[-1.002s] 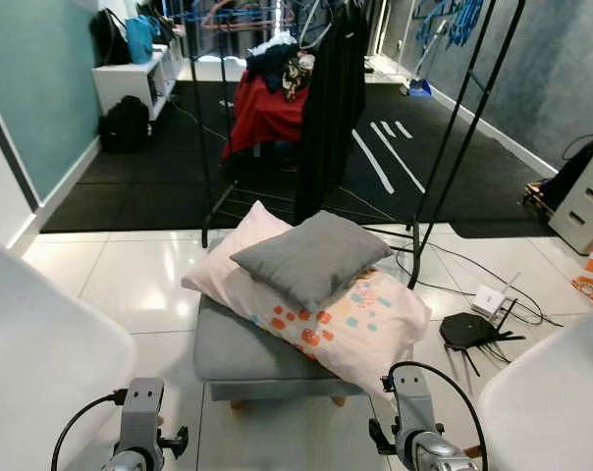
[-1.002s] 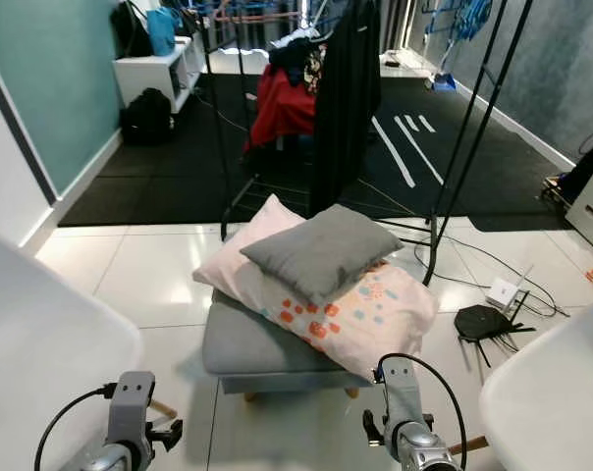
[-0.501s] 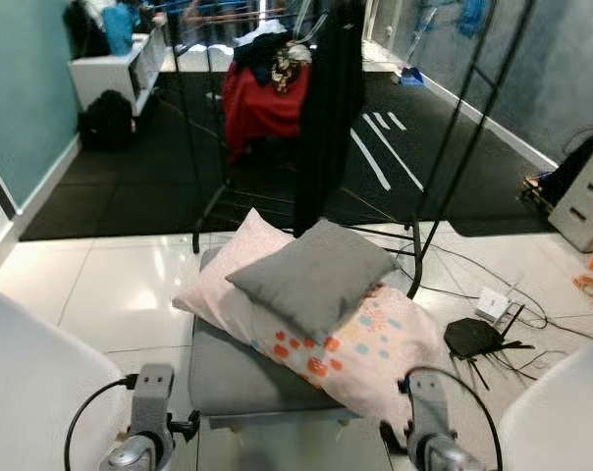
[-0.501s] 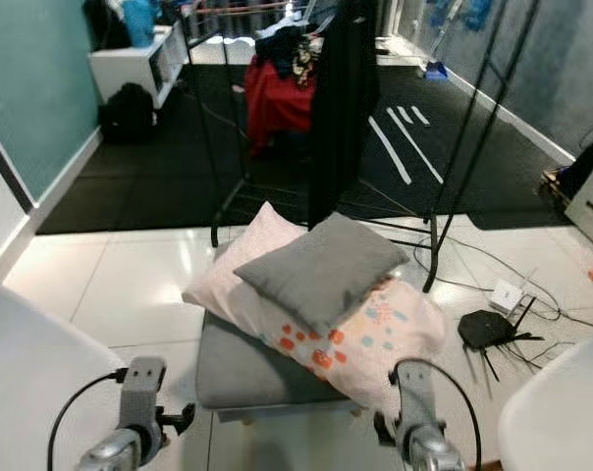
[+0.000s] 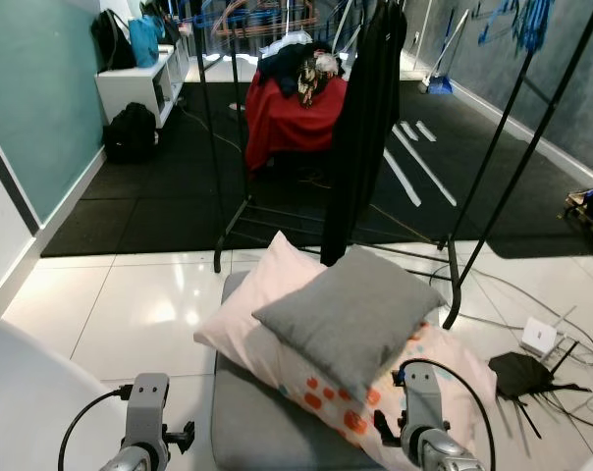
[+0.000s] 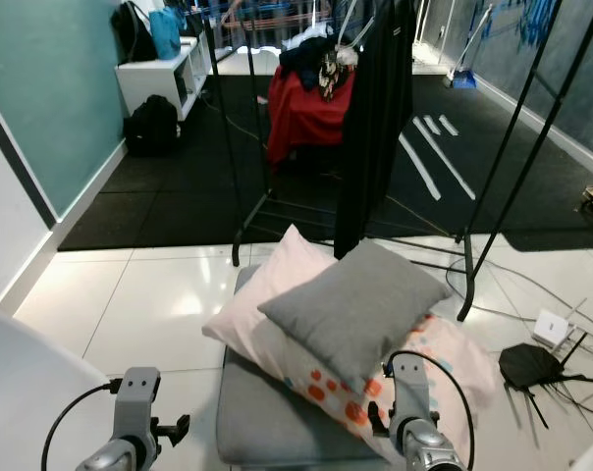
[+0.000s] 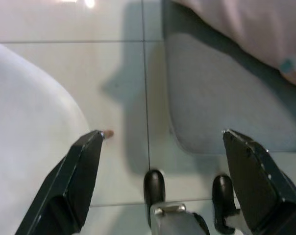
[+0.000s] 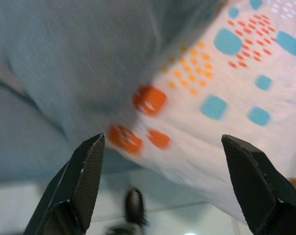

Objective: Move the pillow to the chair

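The grey pillow point(image 5: 358, 318) lies at the lower centre of the head views, on top of a larger white pillow with orange and blue dots point(image 5: 306, 358), and both rest on a grey padded stool point(image 5: 267, 437). Compared with a second ago, the stack fills more of the frame and sits lower and nearer the arms, and the clothes rack point(image 5: 350, 118) behind it looms larger. The whole scene has shifted together, so the robot has walked closer and the pillows themselves have not moved.

The right tool point(image 8: 160, 183) points at the patterned pillow's edge from just beside it, its fingers spread wide with nothing between them. The left tool point(image 7: 162, 183) is likewise wide open and empty, aimed at the white tiled floor point(image 7: 123, 88) by the stool's corner, with the rounded white chair shell point(image 7: 25, 147) at its side. That chair point(image 5: 31, 402) shows at the lower left of the left eye view.

Judged from this, the approach is nearly finished and no grasp has begun. The pillow is now probably within reach, so the next step would be bringing a tool in over the grey pillow to close on it.
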Available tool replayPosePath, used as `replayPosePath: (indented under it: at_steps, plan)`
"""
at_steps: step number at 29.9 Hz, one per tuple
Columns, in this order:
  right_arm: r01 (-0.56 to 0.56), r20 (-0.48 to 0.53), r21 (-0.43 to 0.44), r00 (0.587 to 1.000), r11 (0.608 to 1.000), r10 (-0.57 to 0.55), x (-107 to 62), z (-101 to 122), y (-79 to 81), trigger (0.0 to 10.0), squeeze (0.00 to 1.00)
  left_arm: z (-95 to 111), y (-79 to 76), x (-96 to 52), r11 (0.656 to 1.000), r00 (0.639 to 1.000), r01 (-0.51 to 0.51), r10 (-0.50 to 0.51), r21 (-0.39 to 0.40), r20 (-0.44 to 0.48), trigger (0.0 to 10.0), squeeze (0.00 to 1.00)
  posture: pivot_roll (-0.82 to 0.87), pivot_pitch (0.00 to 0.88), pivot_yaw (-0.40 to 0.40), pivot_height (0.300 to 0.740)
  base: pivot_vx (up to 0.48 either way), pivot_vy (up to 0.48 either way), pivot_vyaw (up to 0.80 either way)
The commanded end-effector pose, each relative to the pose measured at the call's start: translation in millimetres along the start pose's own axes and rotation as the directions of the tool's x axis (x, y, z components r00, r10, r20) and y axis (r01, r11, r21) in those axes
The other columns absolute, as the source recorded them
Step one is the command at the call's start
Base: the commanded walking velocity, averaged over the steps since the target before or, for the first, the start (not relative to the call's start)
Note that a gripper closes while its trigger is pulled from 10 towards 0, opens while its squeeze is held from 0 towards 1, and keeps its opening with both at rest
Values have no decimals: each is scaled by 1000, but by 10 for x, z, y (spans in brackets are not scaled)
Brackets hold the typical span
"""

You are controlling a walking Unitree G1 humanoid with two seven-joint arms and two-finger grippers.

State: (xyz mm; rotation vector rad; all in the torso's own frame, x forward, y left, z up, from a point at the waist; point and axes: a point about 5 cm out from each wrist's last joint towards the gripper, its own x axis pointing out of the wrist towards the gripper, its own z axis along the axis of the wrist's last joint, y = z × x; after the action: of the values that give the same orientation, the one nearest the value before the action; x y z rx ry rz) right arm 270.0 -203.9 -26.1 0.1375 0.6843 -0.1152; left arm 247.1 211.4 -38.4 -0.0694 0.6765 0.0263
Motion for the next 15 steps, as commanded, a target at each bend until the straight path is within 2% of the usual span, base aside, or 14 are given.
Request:
replayPosePath:
  at_steps: [1,3,4,6,8,10,11,12,13,15]
  plan:
    - [70,137,177,986,982,-95,-9,432,-338,10000,0,-11,46,-16,1000,1000,-12,13,-25,12,10000,0,-81,104,-32,740,0,0,0]
    - [70,137,177,986,982,-95,-9,432,-338,10000,0,-11,46,-16,1000,1000,-12,13,-25,12,10000,0,-81,104,-32,740,0,0,0]
    - [82,190,245,973,966,-131,-31,628,-472,10000,0,-5,45,-15,1000,1000,-9,10,-28,16,10000,0,-81,104,-32,740,0,0,0]
    - [82,190,245,973,966,-131,-31,628,-472,10000,0,-5,45,-15,1000,1000,-9,10,-28,16,10000,0,-81,104,-32,740,0,0,0]
    - [165,273,252,933,954,-234,-118,1017,-747,10000,0,-10,41,-15,1000,1000,2,-2,-21,9,10000,0,-105,106,-28,740,0,0,0]
    - [165,273,252,933,954,-234,-118,1017,-747,10000,0,-10,41,-15,1000,1000,2,-2,-21,9,10000,0,-105,106,-28,740,0,0,0]
    - [203,307,246,911,948,-274,-167,1170,-849,10000,0,-13,38,-15,1000,1000,7,-7,-18,7,10000,0,-105,106,-28,740,0,0,0]
    - [203,307,246,911,948,-274,-167,1170,-849,10000,0,-13,38,-15,1000,1000,7,-7,-18,7,10000,0,-105,106,-28,740,0,0,0]
    - [174,358,263,896,949,-264,-200,1337,-869,10000,0,-17,34,-16,1000,1000,10,-9,-16,6,10000,0,-94,99,-28,740,0,0,0]
    - [174,358,263,896,949,-264,-200,1337,-869,10000,0,-17,34,-16,1000,1000,10,-9,-16,6,10000,0,-94,99,-28,740,0,0,0]
